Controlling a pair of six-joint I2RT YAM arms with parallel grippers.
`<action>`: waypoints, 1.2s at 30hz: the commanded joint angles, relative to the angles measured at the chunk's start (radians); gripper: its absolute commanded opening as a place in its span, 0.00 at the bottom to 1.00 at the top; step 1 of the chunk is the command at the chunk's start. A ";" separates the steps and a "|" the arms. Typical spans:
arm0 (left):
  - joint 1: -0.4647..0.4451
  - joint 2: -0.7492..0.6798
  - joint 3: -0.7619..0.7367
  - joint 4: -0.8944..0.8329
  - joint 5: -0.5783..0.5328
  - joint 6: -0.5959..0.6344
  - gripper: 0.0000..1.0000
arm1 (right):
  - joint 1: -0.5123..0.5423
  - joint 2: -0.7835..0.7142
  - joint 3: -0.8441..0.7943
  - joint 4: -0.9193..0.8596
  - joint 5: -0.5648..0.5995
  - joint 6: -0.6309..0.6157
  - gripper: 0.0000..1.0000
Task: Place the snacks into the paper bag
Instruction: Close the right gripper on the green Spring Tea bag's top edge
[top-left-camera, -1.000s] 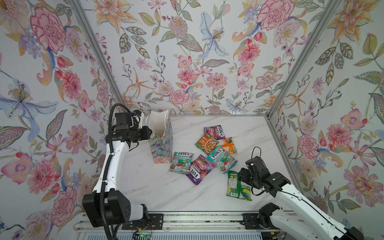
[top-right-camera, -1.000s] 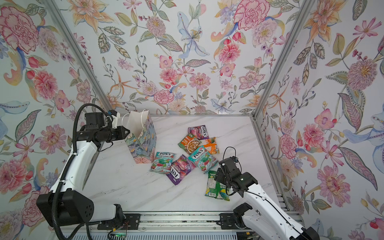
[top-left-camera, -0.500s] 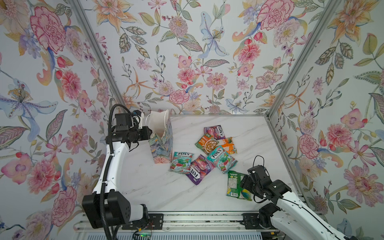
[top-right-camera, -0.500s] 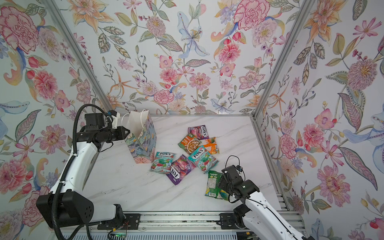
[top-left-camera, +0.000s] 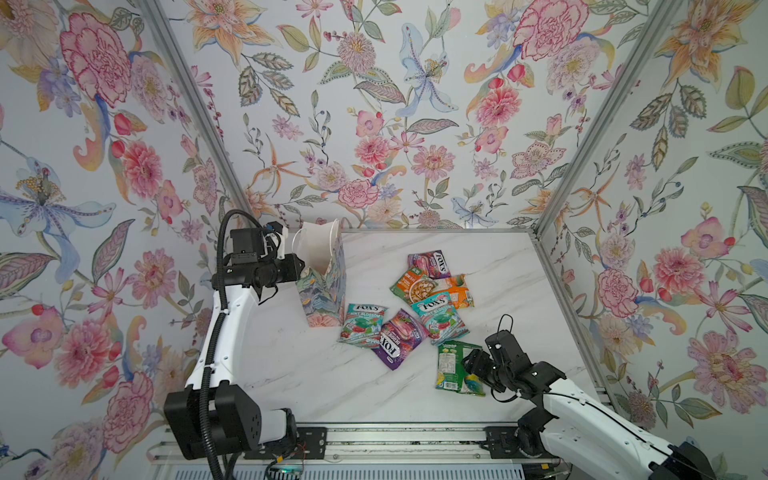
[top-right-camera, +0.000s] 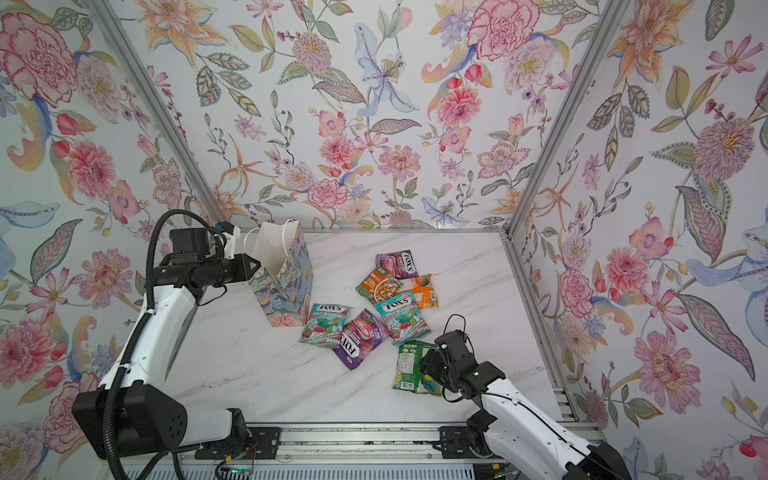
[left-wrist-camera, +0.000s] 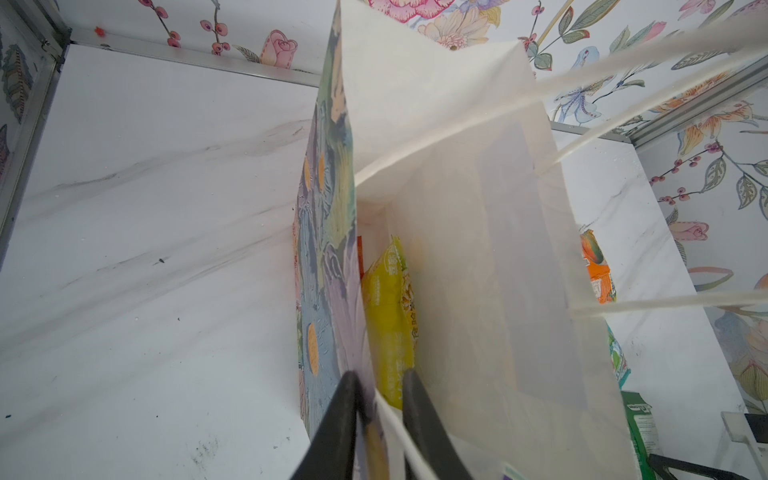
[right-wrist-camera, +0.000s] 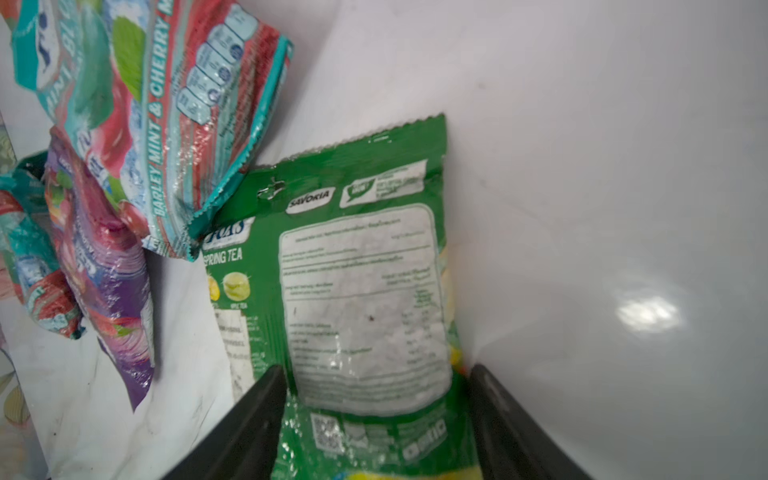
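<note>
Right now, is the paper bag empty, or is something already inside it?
Not empty. The left wrist view looks into the paper bag and shows a yellow packet inside.

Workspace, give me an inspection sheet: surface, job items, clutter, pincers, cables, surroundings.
Surface: white marble-look tabletop, faint dark scuffs.
Job's things: tall floral paper bag upright, open, yellow packet inside; seven glossy snack packets loose, including green flat packet.
Clutter: nothing seen.
Pincers: left pincer part open at the bag's wall; right pincer open astride the green packet.
Cables: black corrugated hose along left arm; thin black wire loop at right wrist.
Surroundings: floral wallpaper walls, aluminium frame posts.
</note>
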 joint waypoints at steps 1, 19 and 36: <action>-0.007 -0.025 -0.022 -0.009 0.009 -0.016 0.21 | 0.053 0.084 0.084 0.140 -0.017 -0.004 0.70; -0.006 -0.022 -0.016 -0.005 0.016 -0.021 0.21 | -0.052 -0.011 0.073 0.012 -0.070 -0.075 0.69; -0.006 -0.028 -0.013 -0.015 0.008 -0.024 0.21 | -0.063 0.083 -0.133 0.412 -0.299 0.023 0.49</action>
